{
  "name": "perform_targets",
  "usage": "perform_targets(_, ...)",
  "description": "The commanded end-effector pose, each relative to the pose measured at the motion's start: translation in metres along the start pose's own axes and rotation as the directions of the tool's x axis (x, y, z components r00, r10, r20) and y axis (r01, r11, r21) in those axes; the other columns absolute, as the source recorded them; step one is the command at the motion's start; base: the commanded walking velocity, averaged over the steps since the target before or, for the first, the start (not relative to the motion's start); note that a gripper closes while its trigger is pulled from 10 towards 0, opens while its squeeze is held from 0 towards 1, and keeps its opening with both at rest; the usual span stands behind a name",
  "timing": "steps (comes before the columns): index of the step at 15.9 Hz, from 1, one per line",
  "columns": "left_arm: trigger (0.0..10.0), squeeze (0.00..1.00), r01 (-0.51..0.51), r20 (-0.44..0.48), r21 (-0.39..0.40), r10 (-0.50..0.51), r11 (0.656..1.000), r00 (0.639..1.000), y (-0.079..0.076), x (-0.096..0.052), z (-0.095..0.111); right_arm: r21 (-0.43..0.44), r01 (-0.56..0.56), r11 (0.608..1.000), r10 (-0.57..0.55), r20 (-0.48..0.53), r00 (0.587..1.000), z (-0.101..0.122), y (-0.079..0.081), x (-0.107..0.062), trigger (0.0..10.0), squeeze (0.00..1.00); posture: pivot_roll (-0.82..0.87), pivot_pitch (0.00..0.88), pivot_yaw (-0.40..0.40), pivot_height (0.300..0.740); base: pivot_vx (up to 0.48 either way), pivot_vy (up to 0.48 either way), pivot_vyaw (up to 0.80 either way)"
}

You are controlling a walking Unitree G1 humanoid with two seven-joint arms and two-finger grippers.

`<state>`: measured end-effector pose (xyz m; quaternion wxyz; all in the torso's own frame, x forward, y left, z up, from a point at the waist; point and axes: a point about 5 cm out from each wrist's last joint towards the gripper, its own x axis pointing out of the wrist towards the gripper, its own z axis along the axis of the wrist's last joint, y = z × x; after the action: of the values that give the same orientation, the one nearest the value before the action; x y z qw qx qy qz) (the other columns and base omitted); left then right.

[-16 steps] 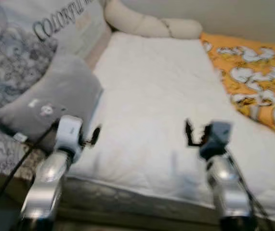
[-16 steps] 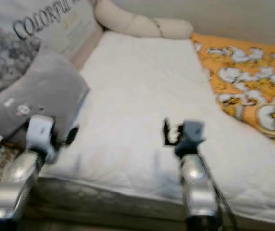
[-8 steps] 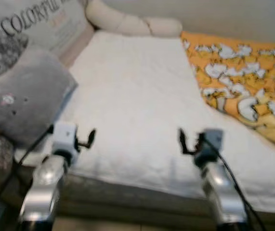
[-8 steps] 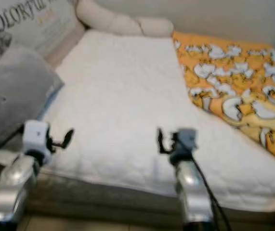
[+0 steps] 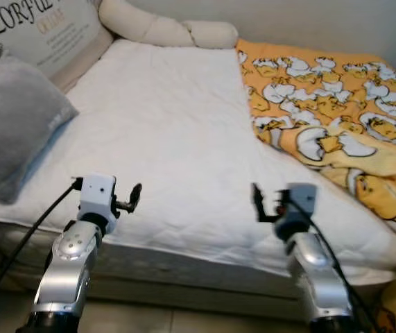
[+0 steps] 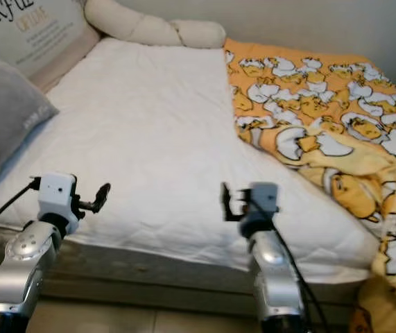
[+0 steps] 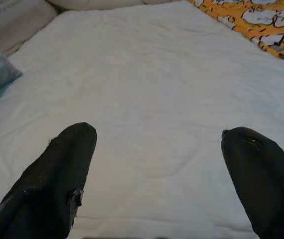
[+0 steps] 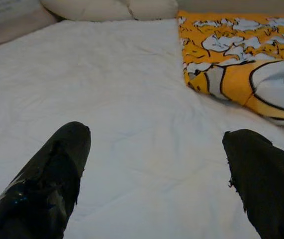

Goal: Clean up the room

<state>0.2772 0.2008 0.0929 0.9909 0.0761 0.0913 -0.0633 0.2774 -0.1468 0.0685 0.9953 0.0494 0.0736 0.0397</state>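
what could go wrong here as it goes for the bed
The orange duck-print blanket is bunched on the bed's right side and spills over the white mattress edge toward the floor, so a pull may drag it off or tangle the right tool. The black cable trailing from the left tool could snag the mattress corner near the grey pillow.

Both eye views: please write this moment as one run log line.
left tool: open, empty, over bed edge | right tool: open, empty, over bed edge | orange blanket: bunched on right half of white mattress | grey pillow: at left
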Motion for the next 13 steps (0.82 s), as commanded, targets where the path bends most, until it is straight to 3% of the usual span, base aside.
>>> perform_targets(1,10.0,1.0,0.011,-0.001,-0.003,-0.011,1.0,1.0,-0.005,0.002,0.001,-0.008,0.029,1.0,-0.029,0.009,1.0,0.004,-0.011,0.0,10.0,1.0,-0.01,0.0,-0.035,0.74,0.0,-0.375,0.0)
perform_targets(13,10.0,1.0,0.008,-0.01,0.019,-0.008,1.0,1.0,-0.002,0.012,0.004,-0.028,0.015,0.999,-0.015,-0.004,1.0,0.003,-0.011,0.008,10.0,1.0,0.0,0.0,-0.027,0.74,0.0,-0.373,0.0)
